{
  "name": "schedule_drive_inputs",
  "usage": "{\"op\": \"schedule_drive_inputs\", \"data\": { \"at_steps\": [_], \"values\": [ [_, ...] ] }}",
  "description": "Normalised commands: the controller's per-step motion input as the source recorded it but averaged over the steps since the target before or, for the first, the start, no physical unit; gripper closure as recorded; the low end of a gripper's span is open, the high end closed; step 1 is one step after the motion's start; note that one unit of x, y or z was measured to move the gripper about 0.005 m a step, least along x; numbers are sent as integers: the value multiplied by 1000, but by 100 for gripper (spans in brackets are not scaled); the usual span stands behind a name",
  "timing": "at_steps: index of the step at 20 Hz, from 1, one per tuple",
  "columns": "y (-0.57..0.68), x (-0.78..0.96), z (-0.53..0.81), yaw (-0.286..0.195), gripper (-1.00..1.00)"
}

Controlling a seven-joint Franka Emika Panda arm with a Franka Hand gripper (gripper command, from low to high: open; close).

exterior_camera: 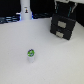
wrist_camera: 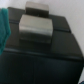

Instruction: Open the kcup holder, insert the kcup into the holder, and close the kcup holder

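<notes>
The kcup point(exterior_camera: 31, 54) stands upright on open bench point(exterior_camera: 55, 62), well apart from the kcup holder point(exterior_camera: 63, 26); claw point(exterior_camera: 65, 6) state unclear.

The kcup holder point(exterior_camera: 63, 24) looks like black plastic with a smooth, half-matt finish; in the wrist view its dark top point(wrist_camera: 45, 55) shows a soft, dull shine. Its handles point(exterior_camera: 61, 25) look like silvery brushed metal with a soft sheen. The kcup point(exterior_camera: 31, 54) seems to be white smooth plastic with a slightly glossy green and blue top. The table point(exterior_camera: 55, 60) is white, plain and matt.
</notes>
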Motion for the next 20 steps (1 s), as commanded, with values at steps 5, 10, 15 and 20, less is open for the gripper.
{"op": "schedule_drive_inputs", "data": {
  "at_steps": [5,10,15,20],
  "values": [
    [377,-172,-384,-143,-100],
    [227,-174,-430,-120,-100],
    [98,-328,-438,-50,-100],
    [44,-423,-434,-28,-100]
  ]
}}
